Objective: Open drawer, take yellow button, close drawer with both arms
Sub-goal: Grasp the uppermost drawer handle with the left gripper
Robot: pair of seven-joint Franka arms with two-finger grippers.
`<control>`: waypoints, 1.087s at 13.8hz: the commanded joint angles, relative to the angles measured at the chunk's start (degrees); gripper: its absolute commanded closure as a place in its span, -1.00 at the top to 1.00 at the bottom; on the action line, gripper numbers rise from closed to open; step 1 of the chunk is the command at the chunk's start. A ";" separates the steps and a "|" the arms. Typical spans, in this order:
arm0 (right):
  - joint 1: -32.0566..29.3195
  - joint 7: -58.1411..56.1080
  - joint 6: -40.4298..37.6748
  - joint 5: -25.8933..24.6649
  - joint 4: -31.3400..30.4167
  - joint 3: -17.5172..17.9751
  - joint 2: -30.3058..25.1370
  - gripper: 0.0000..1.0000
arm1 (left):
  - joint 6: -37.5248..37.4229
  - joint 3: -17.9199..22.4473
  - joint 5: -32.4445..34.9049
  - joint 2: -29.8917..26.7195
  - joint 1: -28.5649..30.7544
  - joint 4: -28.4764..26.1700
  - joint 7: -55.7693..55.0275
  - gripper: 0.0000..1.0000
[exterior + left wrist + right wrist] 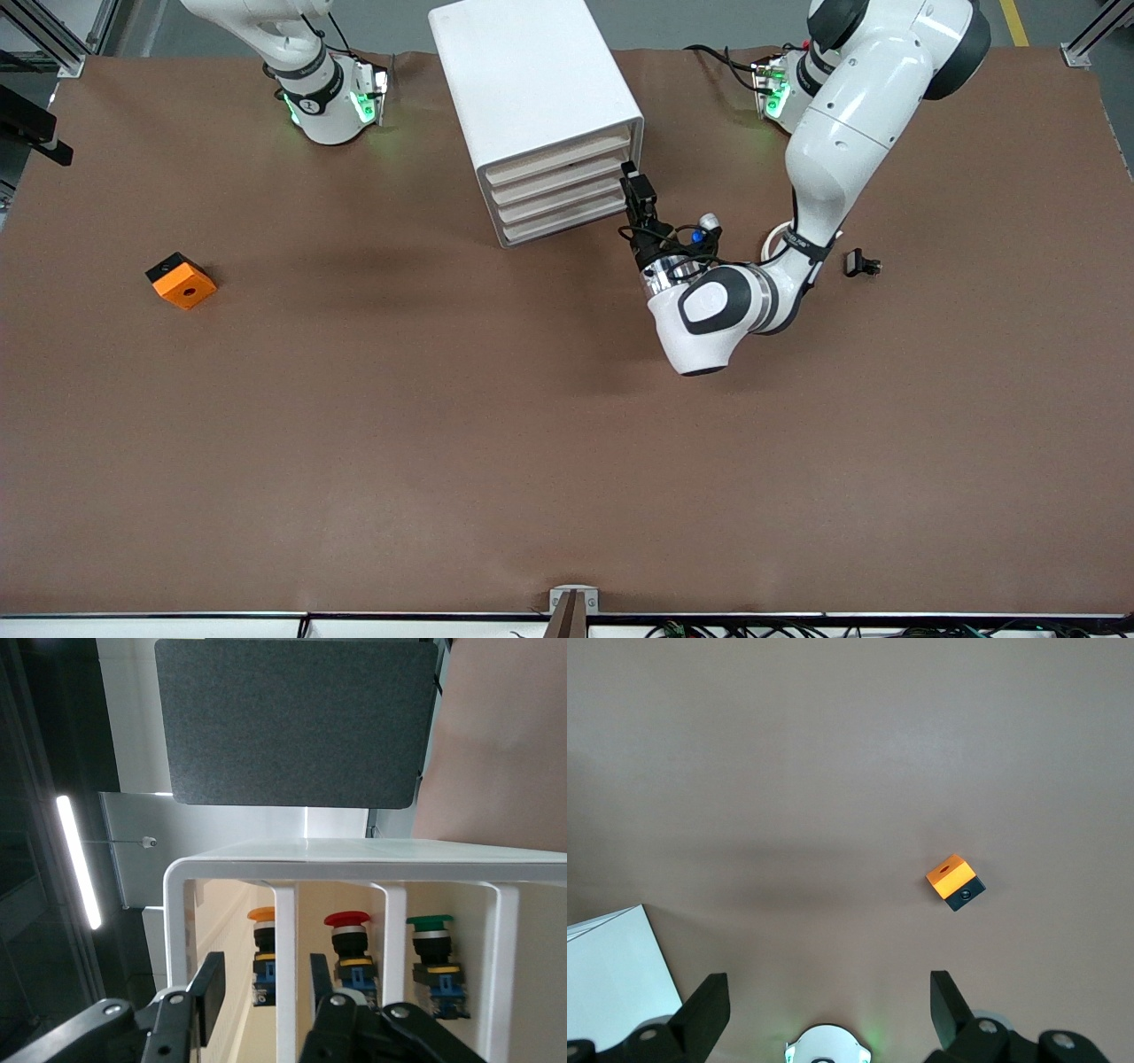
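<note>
The white cabinet (532,80) stands at the table's back middle with four cream drawers. The top drawer (558,160) looks pushed in. My left gripper (631,174) is open at the cabinet's front, at the corner toward the left arm's end. In the left wrist view its fingers (209,992) straddle the edge of the top drawer (232,921). The button (262,915), orange cap on a black and blue body, sits inside that drawer, untouched. My right gripper (828,977) is open and empty, waiting high over the table near its base; it is at the left edge of the front view.
Red-capped (346,920) and green-capped (430,922) buttons sit in the two drawers below. An orange square block with a hole (182,280) lies toward the right arm's end, also in the right wrist view (951,877). A small black part (861,263) lies near the left arm.
</note>
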 commanded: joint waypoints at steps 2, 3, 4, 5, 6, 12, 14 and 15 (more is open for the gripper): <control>-0.43 0.08 0.60 -0.63 -0.61 0.31 -1.23 1.00 | 0.00 -0.56 0.02 -3.98 0.46 -4.99 -0.08 -0.11; -0.43 0.16 0.60 -0.72 -0.52 0.31 -1.14 1.00 | 0.09 -0.56 0.02 -3.98 0.46 -5.17 -0.08 -0.10; -0.43 0.25 0.60 -0.80 -0.34 0.31 -1.14 1.00 | 0.27 -0.65 0.02 -3.90 0.28 -5.17 0.01 -0.11; -0.43 0.34 0.52 -0.80 0.18 0.31 -0.88 1.00 | 0.79 -0.65 0.11 -3.72 0.02 -5.08 0.09 -0.10; -0.60 0.25 0.43 -0.80 0.89 0.31 -0.44 1.00 | 1.49 -0.65 0.11 -3.63 -0.16 -4.99 0.10 -0.10; -2.72 -0.01 0.25 -0.62 0.89 0.31 1.23 1.00 | 3.25 -0.65 0.20 -3.54 -2.09 -5.34 1.32 -0.09; -3.15 -0.36 0.60 -0.54 0.89 0.31 1.76 1.00 | 3.96 -0.65 0.20 -3.63 -2.44 -5.96 1.76 -0.10; -3.24 -0.19 0.43 -0.54 0.63 0.31 2.98 1.00 | 4.57 -0.65 0.20 -3.89 -2.79 -6.74 2.20 -0.10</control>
